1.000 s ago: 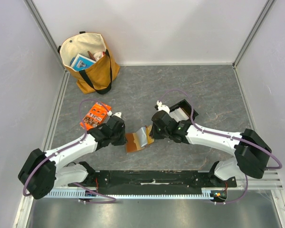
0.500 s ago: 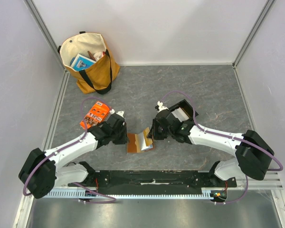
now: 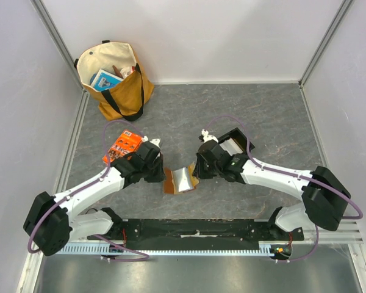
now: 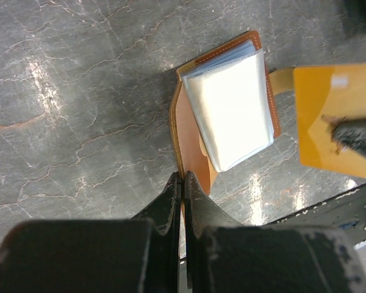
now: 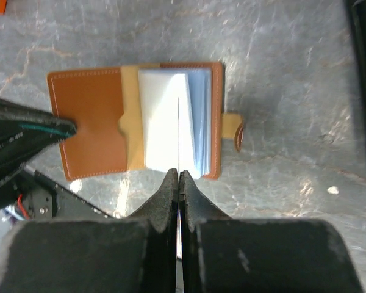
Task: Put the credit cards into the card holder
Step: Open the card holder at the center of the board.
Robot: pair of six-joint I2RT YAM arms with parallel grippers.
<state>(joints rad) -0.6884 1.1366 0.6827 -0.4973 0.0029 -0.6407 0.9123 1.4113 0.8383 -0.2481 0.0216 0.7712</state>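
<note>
The card holder lies open on the grey table between the arms, a tan-brown leather wallet with clear pale sleeves and a snap strap. My left gripper is shut on the edge of the holder's brown flap; from above it sits at the holder's left side. My right gripper is shut on a credit card, which shows edge-on as a thin line over the sleeves. In the left wrist view that card looks yellow-orange, hanging just right of the holder.
A black tray holding pale cards stands behind the right gripper; its edge shows at the right. An orange printed packet lies behind the left arm. A tan tote bag stands at the back left.
The holder's sleeves have tipped more upright and the holder has shifted slightly right. Both grippers moved a little with it and stayed shut.
</note>
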